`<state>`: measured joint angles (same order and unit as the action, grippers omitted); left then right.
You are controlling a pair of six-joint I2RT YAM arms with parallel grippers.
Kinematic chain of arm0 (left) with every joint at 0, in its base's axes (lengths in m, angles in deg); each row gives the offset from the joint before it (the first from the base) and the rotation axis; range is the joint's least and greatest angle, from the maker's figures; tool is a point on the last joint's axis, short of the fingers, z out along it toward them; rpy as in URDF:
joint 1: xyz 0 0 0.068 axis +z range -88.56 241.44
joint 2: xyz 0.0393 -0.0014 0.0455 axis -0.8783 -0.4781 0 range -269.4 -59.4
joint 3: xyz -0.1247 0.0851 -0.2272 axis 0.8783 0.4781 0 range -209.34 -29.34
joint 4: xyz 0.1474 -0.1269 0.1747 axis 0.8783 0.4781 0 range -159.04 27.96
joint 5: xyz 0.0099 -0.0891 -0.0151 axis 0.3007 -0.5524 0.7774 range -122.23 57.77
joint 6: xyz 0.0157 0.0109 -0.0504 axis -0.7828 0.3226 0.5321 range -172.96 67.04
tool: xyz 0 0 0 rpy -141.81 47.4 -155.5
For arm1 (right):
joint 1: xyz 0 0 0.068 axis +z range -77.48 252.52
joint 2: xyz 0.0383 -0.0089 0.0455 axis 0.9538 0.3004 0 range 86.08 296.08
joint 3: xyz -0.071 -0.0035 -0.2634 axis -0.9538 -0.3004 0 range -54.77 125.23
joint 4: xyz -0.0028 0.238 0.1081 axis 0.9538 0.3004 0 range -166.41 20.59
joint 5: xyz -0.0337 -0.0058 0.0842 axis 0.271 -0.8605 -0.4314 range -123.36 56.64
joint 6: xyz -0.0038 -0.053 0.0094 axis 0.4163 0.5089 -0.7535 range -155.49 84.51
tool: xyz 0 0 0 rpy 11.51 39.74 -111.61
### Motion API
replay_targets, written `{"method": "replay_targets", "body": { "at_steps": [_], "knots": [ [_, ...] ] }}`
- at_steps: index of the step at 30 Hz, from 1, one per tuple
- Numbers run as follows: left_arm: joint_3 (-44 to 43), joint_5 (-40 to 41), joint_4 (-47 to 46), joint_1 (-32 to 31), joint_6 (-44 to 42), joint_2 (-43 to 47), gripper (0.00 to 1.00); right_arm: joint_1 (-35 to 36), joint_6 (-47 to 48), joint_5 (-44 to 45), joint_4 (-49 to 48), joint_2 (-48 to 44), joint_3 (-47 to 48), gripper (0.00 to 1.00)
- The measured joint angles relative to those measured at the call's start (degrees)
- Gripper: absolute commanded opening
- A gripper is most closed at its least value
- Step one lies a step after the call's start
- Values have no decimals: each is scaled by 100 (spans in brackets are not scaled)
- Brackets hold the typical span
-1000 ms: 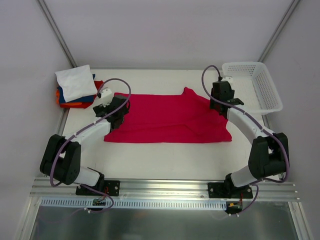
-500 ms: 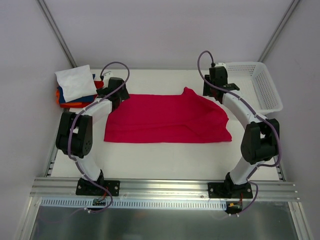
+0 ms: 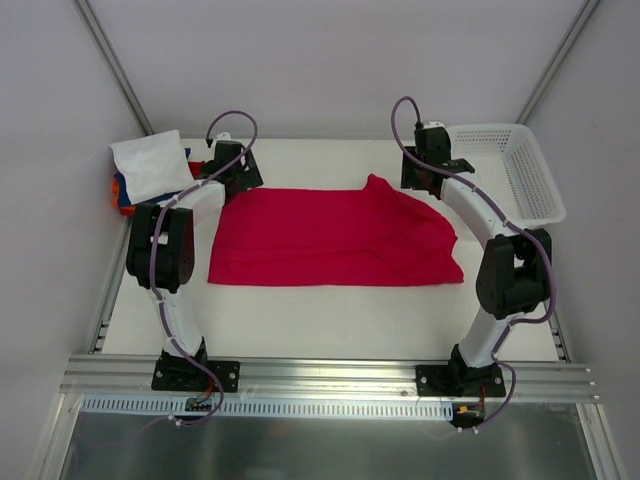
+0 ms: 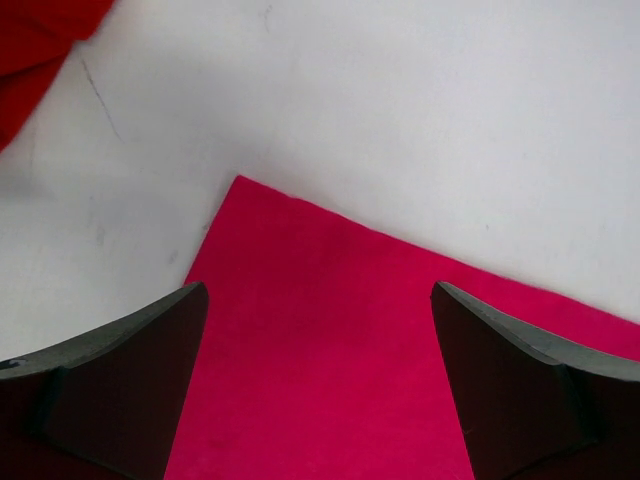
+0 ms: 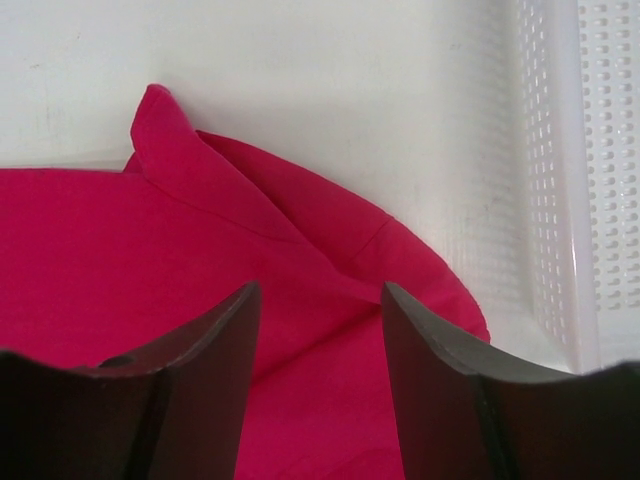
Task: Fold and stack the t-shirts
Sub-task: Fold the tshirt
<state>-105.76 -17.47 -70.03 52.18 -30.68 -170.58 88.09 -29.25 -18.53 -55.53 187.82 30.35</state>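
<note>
A large crimson-red t-shirt [image 3: 335, 238] lies spread flat on the white table. My left gripper [image 3: 237, 178] hovers open over its far left corner, and that corner [image 4: 330, 350] shows between the wide-apart fingers. My right gripper [image 3: 425, 180] hovers half closed over the shirt's far right part, above a rumpled fold and a raised tip [image 5: 300, 250]. Neither gripper holds cloth. A stack of folded shirts [image 3: 150, 175], white on top with blue, orange and red below, sits at the far left corner.
A white plastic mesh basket [image 3: 505, 172] stands at the far right, close beside my right gripper; its wall shows in the right wrist view [image 5: 590, 180]. A red edge of the folded stack [image 4: 35, 45] lies left of my left gripper. Bare table lies in front of the shirt.
Both arms have reached away from me, from the shirt's side edges to its far corners. The left gripper moved up beside the folded stack. The shirt has not moved.
</note>
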Motion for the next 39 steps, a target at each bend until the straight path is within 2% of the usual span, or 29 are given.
{"method": "replay_targets", "body": {
  "at_steps": [2, 3, 4, 7, 11, 15, 18, 23, 28, 39],
  "knots": [
    [109, -129, -2, 0, 28, 81, 93, 44, -4, -17, 46, -31, -24, 53],
    [256, -170, -15, -2, 57, 186, 92, 87, -7, -22, 55, -79, -68, 49],
    [409, -240, 0, -2, 81, 315, 92, 131, -13, -22, 72, -122, -109, 40],
    [1174, -411, 170, -20, 188, 1075, 91, 393, -66, -33, 105, -356, -343, 35],
    [2028, -404, 374, -140, 417, 2326, 87, 682, -133, -66, 160, -638, -654, 35],
    [2544, -376, 619, -428, 662, 3383, 72, 767, -229, -83, 216, -909, -1005, 35],
    [2815, -354, 798, -682, 883, 3884, 68, 791, -293, -96, 260, -1082, -1169, 35],
    [3254, -52, 1143, -1172, 1259, 4186, 57, 811, -363, -164, 302, -1377, -1333, 36],
    [3591, 317, 1458, -1484, 1596, 4205, 55, 820, -369, -210, 297, -1495, -1349, 36],
    [3705, 1342, 1932, -1493, 1788, 4216, 51, 822, -365, -520, 295, -1488, -1351, 37]
  ]
}}
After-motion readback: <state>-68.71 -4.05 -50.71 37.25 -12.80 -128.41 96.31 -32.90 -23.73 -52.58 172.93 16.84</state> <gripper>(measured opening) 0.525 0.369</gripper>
